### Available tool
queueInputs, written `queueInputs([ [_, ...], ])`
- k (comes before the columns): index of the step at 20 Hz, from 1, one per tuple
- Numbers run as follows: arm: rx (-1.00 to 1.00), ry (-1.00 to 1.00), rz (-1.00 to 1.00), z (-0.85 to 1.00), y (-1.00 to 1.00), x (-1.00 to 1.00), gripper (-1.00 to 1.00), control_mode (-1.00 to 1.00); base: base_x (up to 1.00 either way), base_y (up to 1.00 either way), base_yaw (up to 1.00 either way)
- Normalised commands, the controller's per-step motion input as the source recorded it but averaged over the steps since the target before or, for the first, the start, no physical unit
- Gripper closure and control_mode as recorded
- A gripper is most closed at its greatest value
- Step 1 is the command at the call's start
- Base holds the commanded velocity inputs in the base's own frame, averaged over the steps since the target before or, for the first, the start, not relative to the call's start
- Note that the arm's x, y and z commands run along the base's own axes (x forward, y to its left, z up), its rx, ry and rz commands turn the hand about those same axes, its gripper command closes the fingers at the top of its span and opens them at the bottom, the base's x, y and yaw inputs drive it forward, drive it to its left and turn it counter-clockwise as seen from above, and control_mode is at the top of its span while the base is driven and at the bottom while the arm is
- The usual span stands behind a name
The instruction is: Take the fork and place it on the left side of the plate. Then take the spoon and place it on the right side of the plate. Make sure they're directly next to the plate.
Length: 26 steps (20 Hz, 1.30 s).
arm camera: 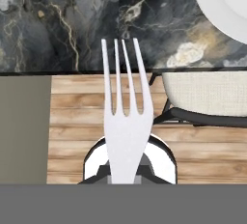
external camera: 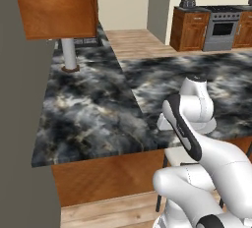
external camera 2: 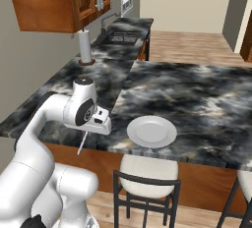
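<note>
1. Dark marbled stone covers an L-shaped counter (external camera 2: 197,99), with wooden cabinets (external camera: 54,3) hung above it and a wooden plank floor (arm camera: 72,121) seen below its edge.
2. Farther back on the counter, a sink (external camera 2: 120,38) with a tap is set into the stone, and a grey upright cylinder on a round brown base (external camera 2: 85,47) is placed near the wall.
3. In the far part of the room, a steel oven (external camera: 222,28) is seen between brown lower cabinets.
4. The plate (external camera 2: 151,131) is found flat on the counter, close to the front edge, and nothing is lying on it.
5. A stool with a pale cushion (external camera 2: 147,170) and a dark metal frame is placed under the counter edge, just below the plate.
6. The gripper (external camera 2: 91,132) is held beside the counter edge, to the left of the plate and apart from it.
7. The fingers are closed narrowly on the fork (arm camera: 126,117), which is gripped by its handle.
8. In the hand view, the tines of the fork are pointed away from the hand, toward the counter edge, with the floor behind its lower part.
9. In the right base view, the fork is seen as a thin pale line that hangs down and slightly leftward from the gripper, in front of the counter's wooden side, not touching the plate.
10. The rim of the plate is seen in the upper right corner of the hand view, well apart from the tines.
</note>
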Motion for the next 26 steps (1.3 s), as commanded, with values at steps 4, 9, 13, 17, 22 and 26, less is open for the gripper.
queueInputs([
  [4,0.00,0.00,0.00,0.00,0.00,0.00,1.00,1.00,0.00,0.00,0.00],
  [9,0.00,0.00,0.00,0.00,0.00,0.00,1.00,1.00,0.00,0.00,0.00],
  [13,0.00,0.00,0.00,0.00,0.00,0.00,1.00,1.00,0.00,0.00,0.00],
  [17,0.00,0.00,0.00,0.00,0.00,0.00,1.00,1.00,0.00,0.00,0.00],
  [22,0.00,0.00,0.00,0.00,0.00,0.00,1.00,-1.00,0.00,0.00,0.00],
  [26,0.00,0.00,0.00,0.00,0.00,0.00,1.00,-1.00,0.00,0.00,0.00],
])
